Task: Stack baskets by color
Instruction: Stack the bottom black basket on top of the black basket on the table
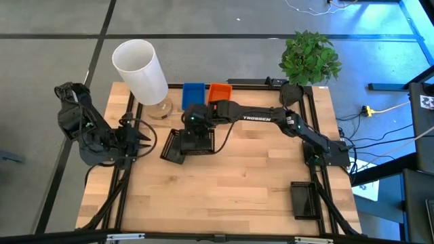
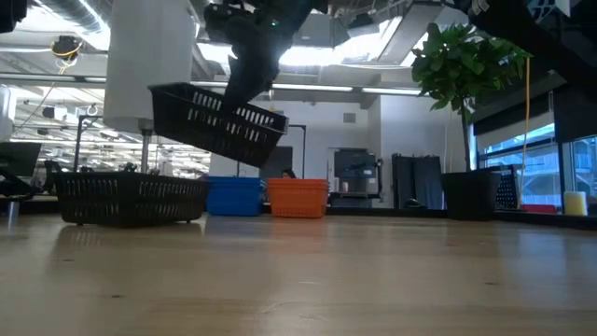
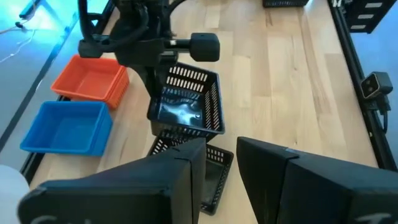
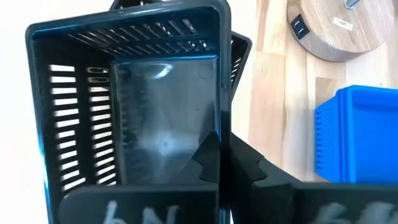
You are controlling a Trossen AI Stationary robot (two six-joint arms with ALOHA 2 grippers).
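My right gripper (image 1: 196, 127) is shut on a black basket (image 2: 219, 121), which hangs tilted above the table. Just to its left, a second black basket (image 2: 131, 198) rests with its bottom on the table, partly under the lifted one in the high view (image 1: 173, 148). A blue basket (image 1: 193, 95) and an orange basket (image 1: 219, 91) sit side by side at the far edge. A third black basket (image 1: 305, 198) lies near the right front. My left gripper (image 1: 144, 135) waits open at the table's left, holding nothing. My right gripper grips one side wall (image 4: 219, 134) of the black basket at its rim, one finger (image 4: 208, 158) inside the basket and the other outside. The fingers slant down from above and from the right. The basket is lifted clear and tilted, one end lower (image 2: 270, 140).
A tall white cylinder (image 1: 139, 71) stands on a round base at the far left, and a potted plant (image 1: 308, 57) at the far right corner. Bare wood (image 1: 224, 196) takes up the near half of the table.
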